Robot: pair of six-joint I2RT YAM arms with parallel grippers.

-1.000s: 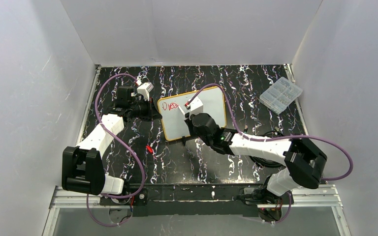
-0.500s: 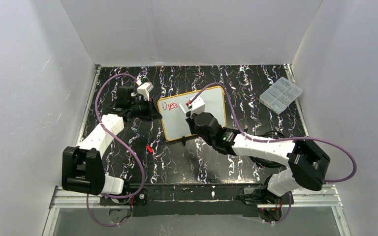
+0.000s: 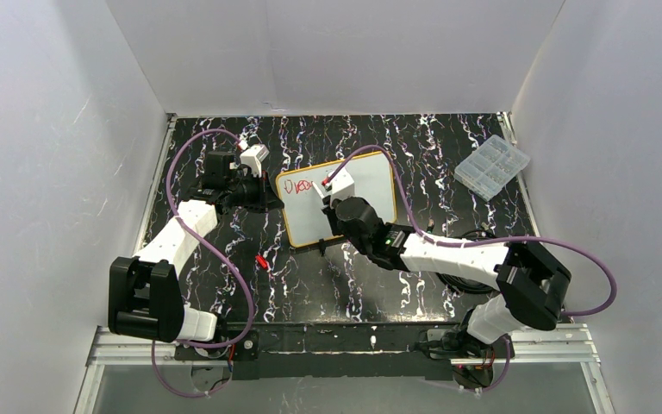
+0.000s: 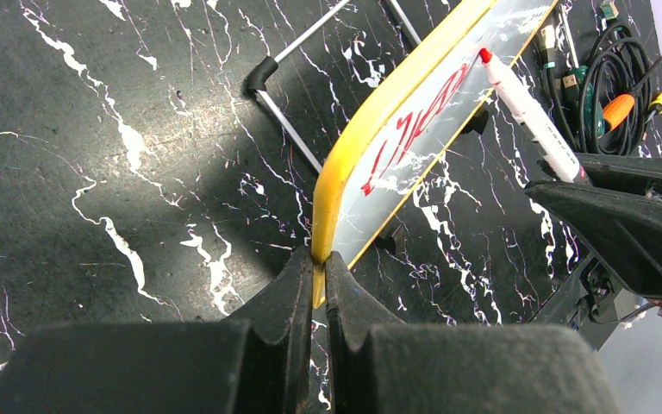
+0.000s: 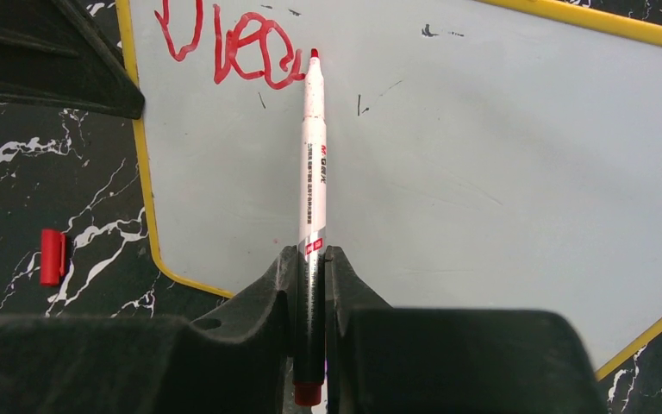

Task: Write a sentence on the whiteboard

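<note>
The whiteboard [image 3: 371, 185] with its yellow frame stands propped up at a slant on the black marbled table. My left gripper [image 3: 269, 197] is shut on its left frame edge, seen pinched between the fingers in the left wrist view [image 4: 319, 259]. My right gripper [image 3: 332, 203] is shut on a white marker with a red tip [image 5: 313, 155]. The tip touches the board at the end of the sentence [image 5: 233, 47], which reads about "Drea" in red near the top left corner [image 3: 298, 185]. The board [image 4: 431, 112], writing [image 4: 414, 134] and marker [image 4: 530, 112] also show in the left wrist view.
A red marker cap [image 3: 260, 261] lies on the table left of the board's lower corner, also in the right wrist view [image 5: 52, 256]. A clear plastic compartment box [image 3: 492, 166] sits at the far right. Cables [image 4: 603, 78] lie by the right arm's base.
My right gripper made small strokes with the marker, and the red writing has grown slightly to the right. The left arm has not moved.
</note>
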